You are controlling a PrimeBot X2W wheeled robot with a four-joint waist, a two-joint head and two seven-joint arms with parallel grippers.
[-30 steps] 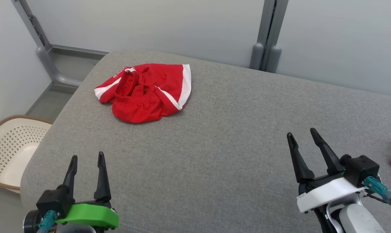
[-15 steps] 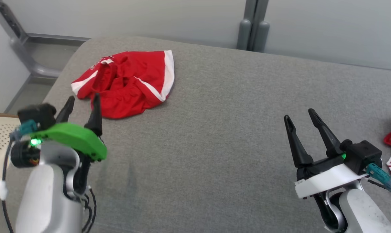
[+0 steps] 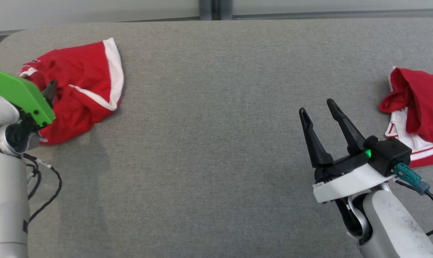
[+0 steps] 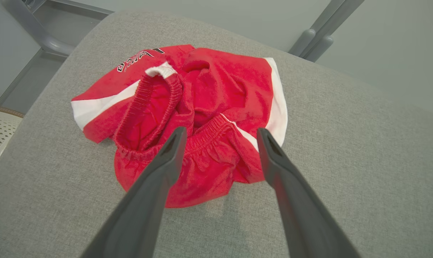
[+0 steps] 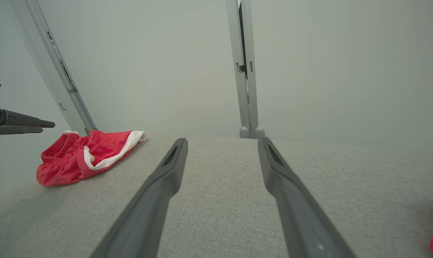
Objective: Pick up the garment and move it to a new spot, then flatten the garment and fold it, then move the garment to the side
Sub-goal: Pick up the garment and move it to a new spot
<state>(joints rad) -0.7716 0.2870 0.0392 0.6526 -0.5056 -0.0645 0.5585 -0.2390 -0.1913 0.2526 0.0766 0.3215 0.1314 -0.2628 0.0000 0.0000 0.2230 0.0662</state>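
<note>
Shorts (image 3: 83, 89), red with white trim, lie crumpled near the worktop's (image 3: 216, 150) far left corner. In your left wrist view their long axis runs left to right, with the elastic waistband gaping at the left and a white-edged hem at the right. Your left gripper (image 4: 220, 132) hangs just above them, jaws spread and empty. Your right gripper (image 3: 316, 106) hovers mid-worktop, jaws likewise released, near a second red garment (image 3: 417, 104).

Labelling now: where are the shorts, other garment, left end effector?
shorts (image 4: 216, 86), left wrist view, red middle panel.
other garment (image 3: 420, 96), head view, red upper fold.
left end effector (image 4: 220, 130), left wrist view, between fingertips.
</note>
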